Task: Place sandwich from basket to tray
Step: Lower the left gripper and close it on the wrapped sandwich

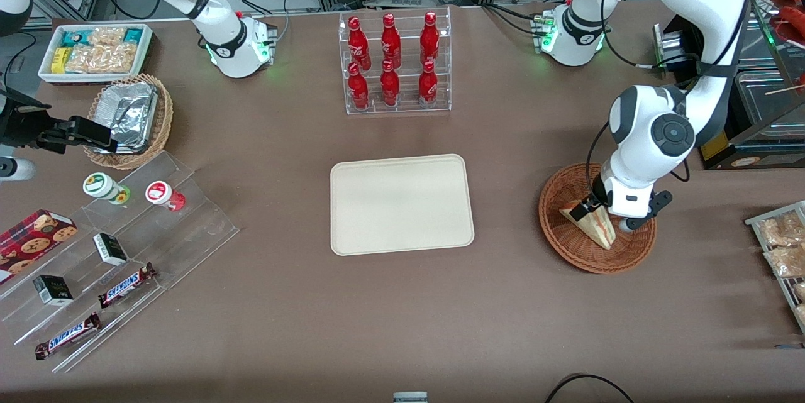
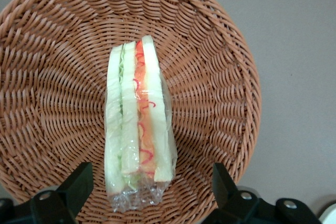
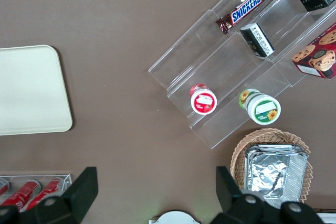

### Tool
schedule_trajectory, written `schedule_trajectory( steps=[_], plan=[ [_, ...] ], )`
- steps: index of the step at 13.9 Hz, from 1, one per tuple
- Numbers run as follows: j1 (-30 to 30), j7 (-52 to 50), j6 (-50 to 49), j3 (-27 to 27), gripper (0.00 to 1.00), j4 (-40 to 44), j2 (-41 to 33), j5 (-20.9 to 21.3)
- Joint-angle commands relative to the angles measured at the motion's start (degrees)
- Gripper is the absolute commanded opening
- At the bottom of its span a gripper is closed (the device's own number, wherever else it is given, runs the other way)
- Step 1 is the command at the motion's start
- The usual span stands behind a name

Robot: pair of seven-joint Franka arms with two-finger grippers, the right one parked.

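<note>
The left arm's gripper [image 1: 609, 212] hangs low over the basket [image 1: 569, 246], its two fingers [image 2: 79, 182] spread wide on either side of the sandwich [image 2: 137, 124] and not touching it in the wrist view. The wedge stands on edge inside the basket [image 2: 220, 51], bread slices upright, orange-red and green filling showing between them under clear wrap. From the front the sandwich [image 1: 594, 224] lies just under the arm's wrist, near the middle of the basket.

By these pictures the task is barely begun — the approach is still under way, and the grasp, the lift, the carry and the set-down all appear to be still ahead. The tray [image 1: 400, 203] sits bare at mid-table, well apart from the basket and toward the parked arm's end from it.

Much stays hard to read. The front view shows the fingers beside the arm's white housing, but how deep they reach into the basket cannot be told. The wrist view cuts off the fingers' lower ends and part of the basket's rim, and the wrap's crumpled end blurs where the sandwich stops. Whether the wedge leans on the weave or stands free is unclear — the wrap looks slick, so a firm, centred pinch would seem wise.
</note>
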Motion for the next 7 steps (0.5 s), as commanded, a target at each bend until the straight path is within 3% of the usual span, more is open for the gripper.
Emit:
schedule_trajectory(
  steps=[1, 4, 5, 6, 7],
  plan=[
    [-0.41, -1.85, 0.94, 0.51, 0.99, -0.10, 0.97, 3.11],
    [-0.06, -1.85, 1.38, 0.78, 0.96, 0.07, 2.20, 4.18],
    [-0.06, -1.85, 2.17, 0.78, 0.91, 0.16, 2.73, 4.18],
    [-0.06, -2.90, 2.70, 0.78, 0.68, 0.25, 3.17, 4.18],
    [-0.06, -3.87, 2.70, 0.78, 0.36, 0.42, 3.43, 4.18]
  ],
)
